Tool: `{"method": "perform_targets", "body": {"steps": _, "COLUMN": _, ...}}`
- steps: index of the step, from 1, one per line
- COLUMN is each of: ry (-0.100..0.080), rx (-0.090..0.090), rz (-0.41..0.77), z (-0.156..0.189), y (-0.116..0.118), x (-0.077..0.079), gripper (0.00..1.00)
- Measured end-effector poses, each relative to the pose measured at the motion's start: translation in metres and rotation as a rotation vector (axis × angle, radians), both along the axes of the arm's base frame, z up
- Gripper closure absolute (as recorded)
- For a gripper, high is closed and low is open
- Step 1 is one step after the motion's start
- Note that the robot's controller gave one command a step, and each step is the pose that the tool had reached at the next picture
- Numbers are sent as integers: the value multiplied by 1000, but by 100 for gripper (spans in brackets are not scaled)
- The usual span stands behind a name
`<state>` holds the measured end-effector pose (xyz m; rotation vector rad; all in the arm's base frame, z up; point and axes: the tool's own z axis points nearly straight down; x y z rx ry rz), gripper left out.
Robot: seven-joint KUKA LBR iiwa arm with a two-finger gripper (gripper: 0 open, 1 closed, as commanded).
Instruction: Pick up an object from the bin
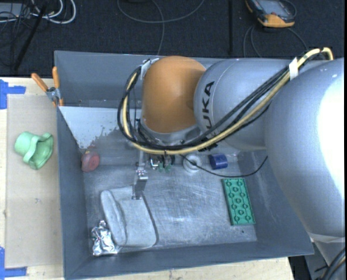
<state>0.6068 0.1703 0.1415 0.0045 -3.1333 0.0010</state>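
Over the pouch's (129, 217) far edge my claw (139, 186) hangs. I cannot tell how wide it stands, and I see nothing held in it. The pouch lies flat on the bin (185, 217) floor, so I judge grasping and lifting are both left to do.

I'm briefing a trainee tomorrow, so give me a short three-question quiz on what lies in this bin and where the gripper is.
1. True or false: the crumpled foil lies in the near left corner of the bin in the camera view.
2. Which thing lies nearest the gripper? A) the blue piece B) the pale flat bag C) the green perforated block
3. Fill in: the small reddish round thing lies near the bin's ____ wall in the camera view.

Key: 1 true; 2 B; 3 left.
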Motion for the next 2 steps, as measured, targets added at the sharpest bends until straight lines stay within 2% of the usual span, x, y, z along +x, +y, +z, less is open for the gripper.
{"method": "perform_targets", "body": {"steps": 1, "ry": -23, "rx": 4, "rz": -42, "z": -40, "y": 27, "x": -29, "gripper": 0}}
{"method": "perform_targets", "body": {"steps": 2, "ry": -15, "rx": 1, "rz": -141, "z": -70, "y": -31, "x": -20, "gripper": 0}}
